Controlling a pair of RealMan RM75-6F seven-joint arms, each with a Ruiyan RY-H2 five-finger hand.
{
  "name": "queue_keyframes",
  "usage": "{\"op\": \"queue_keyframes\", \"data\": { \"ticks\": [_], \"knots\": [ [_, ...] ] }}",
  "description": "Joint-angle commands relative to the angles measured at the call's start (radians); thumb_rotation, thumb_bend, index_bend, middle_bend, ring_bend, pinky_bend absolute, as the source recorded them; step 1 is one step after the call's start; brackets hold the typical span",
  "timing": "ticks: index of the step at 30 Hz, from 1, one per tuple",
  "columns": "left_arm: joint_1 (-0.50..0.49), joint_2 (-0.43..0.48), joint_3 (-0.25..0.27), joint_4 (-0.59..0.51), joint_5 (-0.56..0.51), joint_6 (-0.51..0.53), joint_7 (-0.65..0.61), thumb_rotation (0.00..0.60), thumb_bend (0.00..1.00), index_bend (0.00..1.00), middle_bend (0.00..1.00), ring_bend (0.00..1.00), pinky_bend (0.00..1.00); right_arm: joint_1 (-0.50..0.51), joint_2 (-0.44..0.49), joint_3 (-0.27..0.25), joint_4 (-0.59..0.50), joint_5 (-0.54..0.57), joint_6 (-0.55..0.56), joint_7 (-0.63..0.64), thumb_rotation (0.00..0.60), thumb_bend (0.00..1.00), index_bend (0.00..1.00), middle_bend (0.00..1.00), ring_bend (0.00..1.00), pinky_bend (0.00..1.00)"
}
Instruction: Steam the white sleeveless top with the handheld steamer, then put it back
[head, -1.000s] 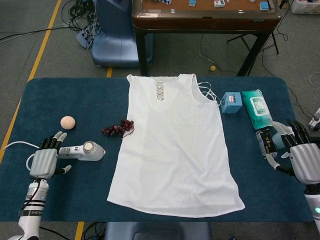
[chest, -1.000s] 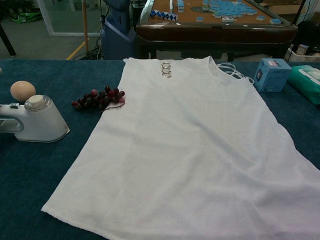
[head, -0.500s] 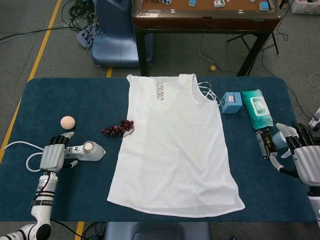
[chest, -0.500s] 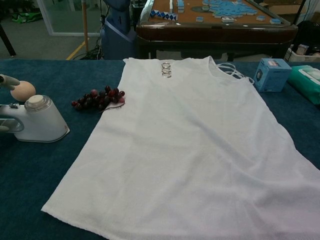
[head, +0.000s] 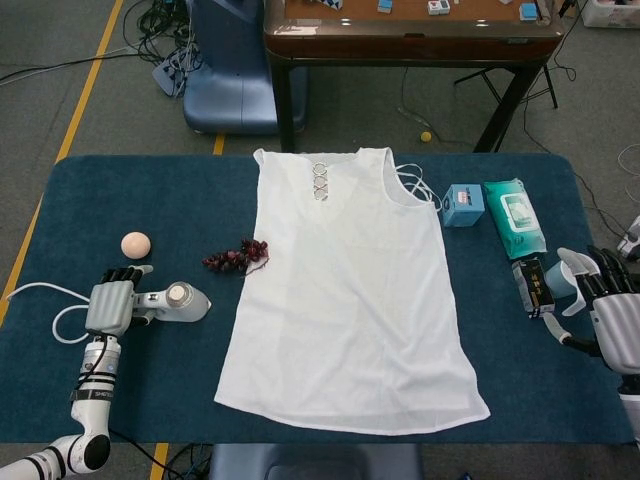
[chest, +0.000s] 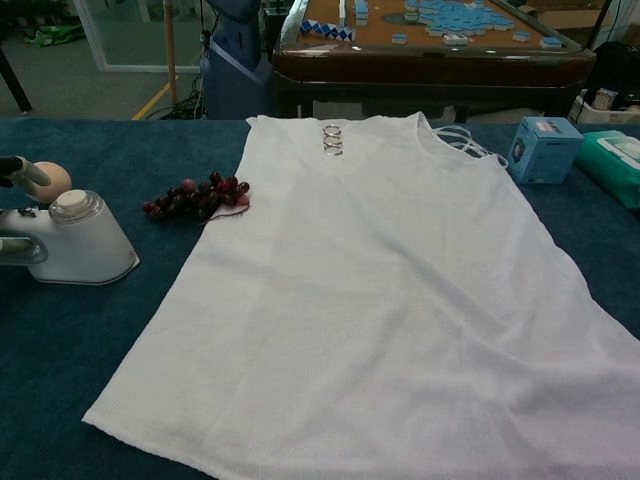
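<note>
The white sleeveless top (head: 350, 290) lies flat in the middle of the blue table, neckline to the far side; the chest view shows the top (chest: 380, 280) filling the frame. The white handheld steamer (head: 176, 301) lies left of it, handle pointing left. My left hand (head: 110, 303) lies over the handle's end with fingers stretched out, not wrapped around it. In the chest view the steamer (chest: 78, 240) shows with one fingertip (chest: 22, 170) raised above the handle. My right hand (head: 612, 312) hovers at the right table edge, fingers apart, holding nothing.
A peach ball (head: 135, 243) lies just beyond the steamer, and a bunch of dark grapes (head: 236, 257) lies between the steamer and the top. A blue box (head: 463, 205), a green wipes pack (head: 514, 217) and a small dark packet (head: 533, 288) sit right of the top. The steamer's white cord (head: 45, 300) loops off left.
My left hand has come down and to the right onto the steamer's handle end. My right hand has drawn back slightly toward the right edge. The steamer and top have not moved.
</note>
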Motion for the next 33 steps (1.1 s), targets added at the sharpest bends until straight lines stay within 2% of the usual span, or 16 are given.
{"op": "queue_keyframes", "data": {
  "ticks": [1, 7, 11, 22, 24, 27, 33],
  "knots": [
    [-0.008, -0.015, 0.001, 0.027, 0.002, -0.007, -0.008, 0.600, 0.19, 0.24, 0.28, 0.21, 0.15, -0.001, 0.000, 0.000, 0.001, 0.001, -0.001, 0.000, 0.600, 0.30, 0.02, 0.16, 0.04, 0.04],
    [-0.028, -0.056, -0.005, 0.115, 0.015, -0.010, -0.034, 0.600, 0.19, 0.29, 0.31, 0.24, 0.19, -0.002, 0.000, -0.001, 0.001, 0.003, -0.005, 0.000, 0.600, 0.30, 0.02, 0.16, 0.04, 0.04],
    [-0.043, -0.095, -0.008, 0.197, 0.031, -0.006, -0.064, 0.600, 0.20, 0.37, 0.37, 0.29, 0.24, -0.002, -0.001, -0.001, 0.001, 0.005, -0.009, 0.000, 0.600, 0.30, 0.02, 0.16, 0.04, 0.04],
    [-0.089, -0.189, -0.011, 0.394, 0.062, -0.046, -0.185, 0.600, 0.20, 0.63, 0.57, 0.47, 0.51, -0.007, 0.002, 0.000, -0.008, 0.010, -0.011, -0.008, 0.600, 0.30, 0.02, 0.16, 0.04, 0.04],
    [-0.097, -0.202, -0.007, 0.422, 0.073, -0.058, -0.220, 0.600, 0.20, 0.69, 0.63, 0.53, 0.57, -0.007, 0.002, -0.002, -0.010, 0.012, -0.014, -0.008, 0.600, 0.30, 0.02, 0.16, 0.04, 0.04],
    [-0.107, -0.218, -0.007, 0.456, 0.079, -0.083, -0.279, 0.600, 0.20, 0.75, 0.70, 0.59, 0.63, -0.006, 0.003, -0.009, -0.013, 0.011, -0.027, -0.010, 0.600, 0.30, 0.02, 0.16, 0.04, 0.04],
    [-0.126, -0.221, -0.025, 0.479, 0.067, -0.154, -0.407, 0.600, 0.20, 0.82, 0.75, 0.64, 0.71, 0.002, 0.004, -0.029, -0.025, -0.006, -0.063, -0.015, 0.600, 0.30, 0.02, 0.16, 0.04, 0.04]
  ]
}}
